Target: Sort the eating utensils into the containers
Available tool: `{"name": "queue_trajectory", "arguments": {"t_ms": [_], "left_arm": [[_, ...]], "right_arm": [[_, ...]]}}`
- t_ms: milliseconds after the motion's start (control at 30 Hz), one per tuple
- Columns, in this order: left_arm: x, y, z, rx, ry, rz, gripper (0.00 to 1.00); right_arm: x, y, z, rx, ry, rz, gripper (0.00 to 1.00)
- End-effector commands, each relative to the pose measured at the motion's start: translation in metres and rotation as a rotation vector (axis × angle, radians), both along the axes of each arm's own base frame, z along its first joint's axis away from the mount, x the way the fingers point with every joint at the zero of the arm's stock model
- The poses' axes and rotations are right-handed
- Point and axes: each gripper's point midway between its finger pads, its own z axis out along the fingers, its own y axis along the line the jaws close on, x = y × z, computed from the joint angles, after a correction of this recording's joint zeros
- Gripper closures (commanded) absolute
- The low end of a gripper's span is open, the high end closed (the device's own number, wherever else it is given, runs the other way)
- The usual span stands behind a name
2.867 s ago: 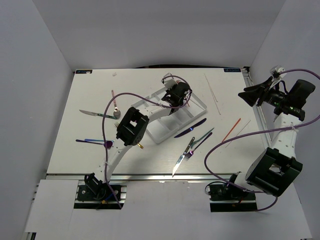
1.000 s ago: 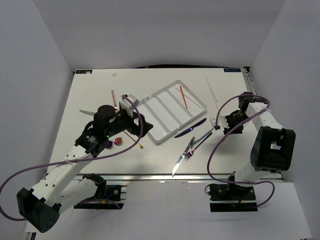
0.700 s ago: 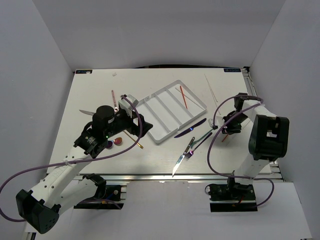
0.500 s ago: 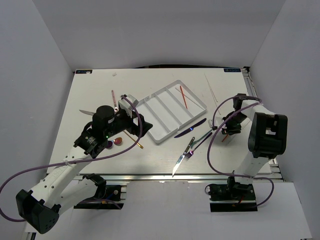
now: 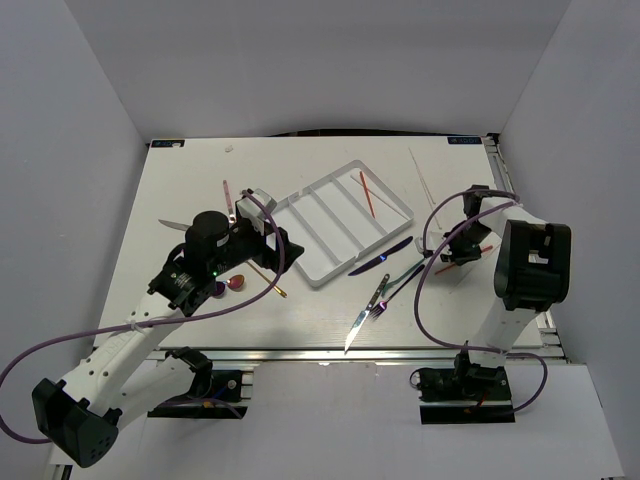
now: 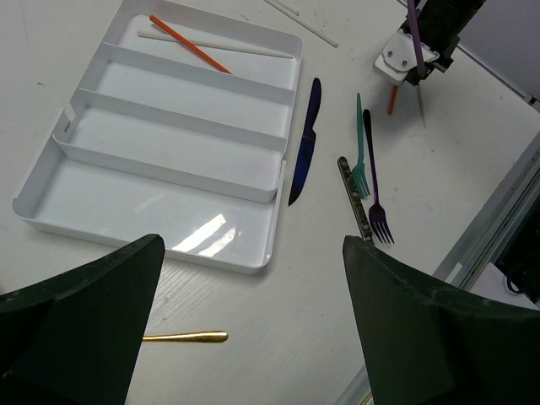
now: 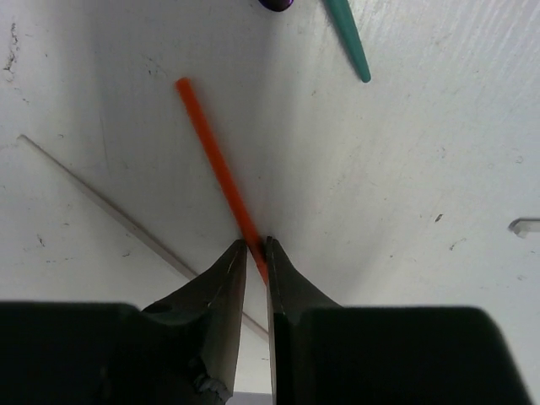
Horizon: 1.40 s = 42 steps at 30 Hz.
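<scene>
My right gripper [image 7: 257,245] is down on the table to the right of the white tray [image 5: 322,270], shut on a thin red-orange chopstick [image 7: 209,143] near its middle. From above, the gripper [image 5: 462,250] covers the middle of that chopstick [image 5: 446,266]. My left gripper [image 6: 253,245] hangs open and holds nothing, just left of the tray [image 6: 285,173], above a gold spoon handle [image 6: 186,337]. One red-orange chopstick [image 6: 190,44] and a white one [image 6: 221,48] lie in the tray's far compartment. The other compartments hold nothing.
Between tray and right gripper lie a purple knife [image 5: 381,257], a teal fork [image 5: 407,269], a purple fork [image 5: 392,295] and a silver-bladed knife [image 5: 357,327]. A white chopstick [image 5: 424,186] lies far right. Left of the tray are a silver knife [image 5: 178,226], a pink spoon [image 5: 227,195] and a red-bowled spoon [image 5: 237,282].
My right gripper has settled over the red-orange chopstick on the table and its fingers have shut on it. The left arm has risen and moved left away from the tray, and its gripper has opened.
</scene>
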Motion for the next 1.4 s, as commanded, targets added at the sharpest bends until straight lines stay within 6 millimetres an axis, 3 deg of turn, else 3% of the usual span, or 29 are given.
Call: {"name": "queue_trajectory", "arguments": {"t_ms": [0, 300, 400, 567, 800, 900, 933, 1033, 1100, 1133, 1200, 1267, 1300, 1367], "left_arm": [[0.002, 0.003, -0.002, 0.011, -0.020, 0.014, 0.02], [0.003, 0.005, -0.002, 0.014, -0.023, 0.021, 0.02], [0.003, 0.005, -0.001, 0.013, -0.026, 0.022, 0.02], [0.003, 0.005, 0.000, 0.010, -0.028, 0.023, 0.02], [0.002, 0.005, 0.002, 0.006, -0.032, 0.020, 0.02], [0.001, 0.005, 0.003, 0.005, -0.036, 0.017, 0.02], [0.001, 0.005, 0.003, 0.004, -0.035, 0.018, 0.02], [0.001, 0.005, 0.003, 0.006, -0.039, 0.019, 0.02], [0.002, 0.006, 0.001, 0.009, -0.035, 0.021, 0.02], [0.002, 0.006, 0.003, 0.009, -0.039, 0.023, 0.02], [0.003, 0.007, 0.002, 0.014, -0.042, 0.029, 0.02], [0.004, 0.008, 0.002, 0.014, -0.043, 0.036, 0.02], [0.004, 0.009, 0.001, 0.019, -0.044, 0.039, 0.02], [0.006, 0.010, 0.000, 0.023, -0.046, 0.047, 0.02]], "right_arm": [[0.020, 0.001, -0.023, 0.015, -0.037, 0.011, 0.80], [0.043, 0.018, -0.012, 0.096, -0.130, 0.012, 0.90], [0.052, 0.026, 0.002, 0.139, -0.180, 0.013, 0.91], [0.067, 0.040, 0.040, 0.223, -0.278, -0.008, 0.93], [0.093, 0.065, 0.113, 0.364, -0.425, -0.119, 0.93], [0.092, 0.086, 0.140, 0.432, -0.447, -0.163, 0.94], [0.093, 0.107, 0.152, 0.458, -0.453, -0.144, 0.95], [0.095, 0.143, 0.171, 0.534, -0.416, -0.214, 0.97], [0.094, 0.172, 0.173, 0.596, -0.343, -0.297, 0.98], [0.105, 0.182, 0.188, 0.640, -0.370, -0.325, 0.99], [0.110, 0.208, 0.187, 0.717, -0.278, -0.474, 1.00], [0.126, 0.225, 0.200, 0.805, -0.270, -0.552, 1.00], [0.126, 0.238, 0.193, 0.845, -0.194, -0.621, 1.00], [0.143, 0.248, 0.198, 0.910, -0.219, -0.679, 1.00]]}}
